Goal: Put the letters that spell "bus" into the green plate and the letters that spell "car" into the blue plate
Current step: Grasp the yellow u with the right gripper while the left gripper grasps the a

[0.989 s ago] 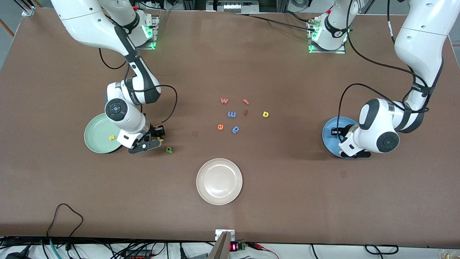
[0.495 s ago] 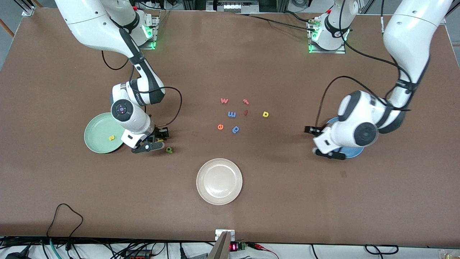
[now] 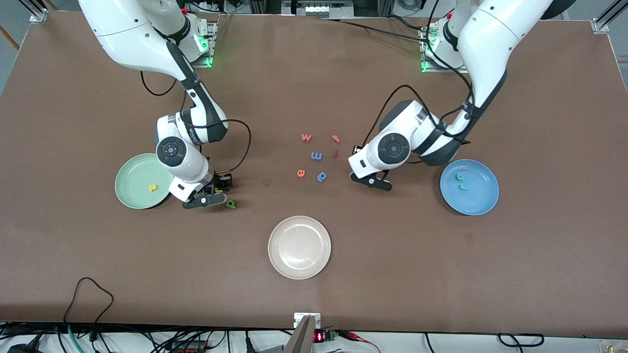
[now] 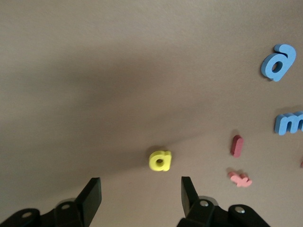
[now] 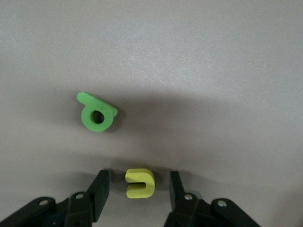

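Observation:
The green plate (image 3: pixel 132 184) holds a yellow "s" (image 3: pixel 153 188). Beside it, my right gripper (image 3: pixel 216 190) is low over the table and open. A yellow "u" (image 5: pixel 140 183) lies between its fingers (image 5: pixel 100 194), with a gap on each side. The green "b" (image 3: pixel 230 204) lies just nearer the front camera. The blue plate (image 3: pixel 478 201) holds a teal "c" (image 3: pixel 459 177) and a teal "r" (image 3: pixel 462 187). My left gripper (image 4: pixel 140 195) hangs open over the table near the middle cluster. The yellow "a" (image 4: pixel 160 161) lies just ahead of its fingertips, hidden in the front view.
A cream-white plate (image 3: pixel 299 247) sits nearer the front camera at mid-table. The middle cluster holds a red "w" (image 3: pixel 306 137), two more red letters (image 3: pixel 335 138), a blue "m" (image 3: pixel 316 156), an orange "e" (image 3: pixel 300 172) and a blue p-shaped letter (image 3: pixel 322 176).
My left arm swung from over the blue plate to the middle cluster and opened; the teal letters now show in that plate. My right gripper shifted slightly around the "u".

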Motion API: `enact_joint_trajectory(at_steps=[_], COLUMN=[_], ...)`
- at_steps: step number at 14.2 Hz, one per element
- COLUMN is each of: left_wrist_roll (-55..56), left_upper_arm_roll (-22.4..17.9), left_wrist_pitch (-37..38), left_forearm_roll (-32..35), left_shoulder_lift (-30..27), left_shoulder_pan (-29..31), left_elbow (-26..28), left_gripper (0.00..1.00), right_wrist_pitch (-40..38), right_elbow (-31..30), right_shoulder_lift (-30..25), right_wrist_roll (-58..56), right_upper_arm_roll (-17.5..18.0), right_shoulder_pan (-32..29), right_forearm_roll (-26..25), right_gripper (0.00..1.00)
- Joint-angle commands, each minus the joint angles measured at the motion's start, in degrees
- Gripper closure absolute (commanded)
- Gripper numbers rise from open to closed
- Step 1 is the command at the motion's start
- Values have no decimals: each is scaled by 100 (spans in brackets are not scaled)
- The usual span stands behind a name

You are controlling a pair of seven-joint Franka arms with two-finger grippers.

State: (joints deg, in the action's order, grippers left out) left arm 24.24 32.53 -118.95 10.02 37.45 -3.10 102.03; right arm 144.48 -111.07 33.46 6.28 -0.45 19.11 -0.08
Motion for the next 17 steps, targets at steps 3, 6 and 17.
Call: enact_joint_trajectory(at_steps=[3,6,17], left_wrist_roll=[300,300,432], left_upper_arm_roll=[-1,-18,-62], left_wrist_pitch=[-954,-1122,-1473], left_forearm_roll=[114,149,763], left_shoulder_lift=[-150,-80,43], left_shoulder_pan=[12,-50,-147], left_elbow=[730,740,950], left_gripper=[26,34,44], right_wrist_pitch=[-16,-25,-383], right_elbow=[86,68,86], right_shoulder_lift=[72,99,-374], right_wrist_roll=[31,39,-153], right_upper_arm_roll=[-35,-35,-43], right_shoulder_pan=[31,40,-231], right_forearm_roll=[35,17,0], right_gripper=[56,59,98])
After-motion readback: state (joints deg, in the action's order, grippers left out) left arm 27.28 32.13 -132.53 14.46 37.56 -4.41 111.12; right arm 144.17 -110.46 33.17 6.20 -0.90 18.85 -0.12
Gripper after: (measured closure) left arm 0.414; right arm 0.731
